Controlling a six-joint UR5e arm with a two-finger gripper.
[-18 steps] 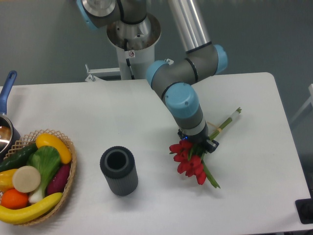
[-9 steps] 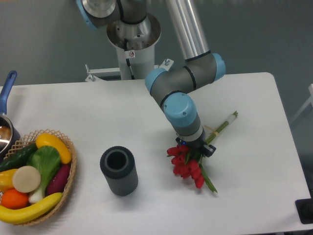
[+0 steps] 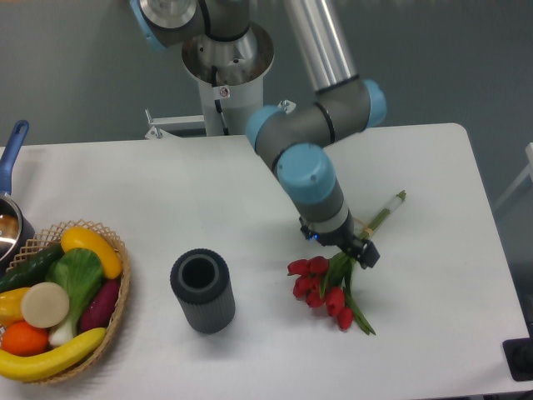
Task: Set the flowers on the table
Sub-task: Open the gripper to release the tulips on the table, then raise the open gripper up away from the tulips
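Observation:
The flowers (image 3: 321, 287), red tulip buds with green leaves, lie flat on the white table (image 3: 433, 275) right of centre. Their thin stems (image 3: 385, 208) run up and to the right. My gripper (image 3: 343, 247) hangs just above the leafy middle of the bunch, where buds meet stems. Its jaws look spread and the bunch rests on the tabletop apart from them. The wrist hides the fingertips themselves.
A dark grey ribbed cylinder vase (image 3: 202, 290) stands upright left of the flowers. A wicker basket of fruit (image 3: 58, 300) sits at the left edge, with a blue-handled pot (image 3: 10, 208) behind it. The robot base (image 3: 225, 75) stands behind the table.
The gripper brought the bunch down and slightly left, then rose and shifted a little right. The flowers stayed down on the table.

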